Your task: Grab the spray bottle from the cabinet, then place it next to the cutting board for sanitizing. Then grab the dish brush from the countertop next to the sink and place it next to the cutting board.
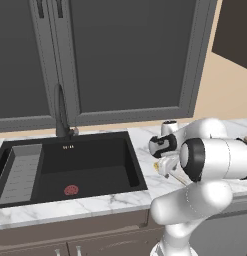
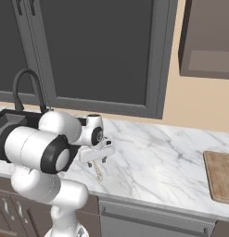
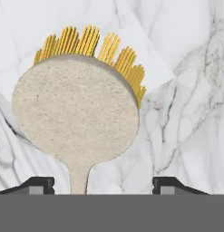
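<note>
The dish brush [image 3: 77, 113] lies on the white marble countertop [image 2: 153, 152] just right of the black sink [image 1: 90, 165]. Its round cream head with yellow bristles is close in front of the hand. My gripper [image 3: 106, 183] hangs low over the brush, and its thin handle [image 2: 98, 172] runs between the two fingertips. The jaws stand apart, neither touching the handle. At the far right of the counter lies the wooden cutting board [image 2: 220, 176]. The open taupe cabinet [image 2: 208, 41] hangs above it. The spray bottle is out of view.
A tall black faucet [image 1: 60, 112] rises behind the sink, whose ribbed grey drain tray [image 1: 22, 170] is on its left. Dark grey framed panels [image 2: 97, 51] line the wall. Bare marble stretches between the brush and the board.
</note>
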You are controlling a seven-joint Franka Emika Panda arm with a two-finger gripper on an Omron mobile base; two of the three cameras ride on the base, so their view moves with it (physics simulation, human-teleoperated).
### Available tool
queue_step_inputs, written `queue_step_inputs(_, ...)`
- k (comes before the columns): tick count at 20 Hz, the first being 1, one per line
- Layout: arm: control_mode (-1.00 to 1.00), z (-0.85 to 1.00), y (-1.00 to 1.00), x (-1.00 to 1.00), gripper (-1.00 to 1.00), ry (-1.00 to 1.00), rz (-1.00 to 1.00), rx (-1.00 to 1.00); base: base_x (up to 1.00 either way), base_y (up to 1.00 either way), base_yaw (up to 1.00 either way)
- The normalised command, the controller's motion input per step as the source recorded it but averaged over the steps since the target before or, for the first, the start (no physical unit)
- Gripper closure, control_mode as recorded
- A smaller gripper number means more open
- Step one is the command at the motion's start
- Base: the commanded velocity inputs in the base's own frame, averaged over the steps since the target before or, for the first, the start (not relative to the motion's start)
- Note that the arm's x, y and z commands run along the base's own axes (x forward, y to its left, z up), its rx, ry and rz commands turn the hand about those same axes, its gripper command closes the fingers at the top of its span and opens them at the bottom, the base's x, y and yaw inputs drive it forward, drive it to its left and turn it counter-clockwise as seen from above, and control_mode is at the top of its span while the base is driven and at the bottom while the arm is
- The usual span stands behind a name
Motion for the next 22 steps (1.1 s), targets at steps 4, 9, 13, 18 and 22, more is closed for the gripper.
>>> queue_step_inputs(4, -1.0, -0.28, 0.0, 0.0, 1.0, 0.0, 0.0, 0.0, 0.0, 0.0, 0.0)
queue_step_inputs(9, -1.0, -0.21, 0.0, 0.0, 1.0, 0.0, 0.0, 0.0, 0.0, 0.0, 0.0)
queue_step_inputs(13, -1.0, -0.05, 0.0, -0.26, 1.0, -0.1, 0.0, 0.0, 0.0, 0.0, 0.0)
queue_step_inputs(18, -1.0, 0.08, 0.12, -0.67, 1.0, -0.16, -0.01, 0.0, 0.0, 0.0, 0.0)
queue_step_inputs(22, -1.0, 0.47, 0.08, -0.59, 1.0, -0.12, -0.04, 0.0, 0.0, 0.0, 0.0)
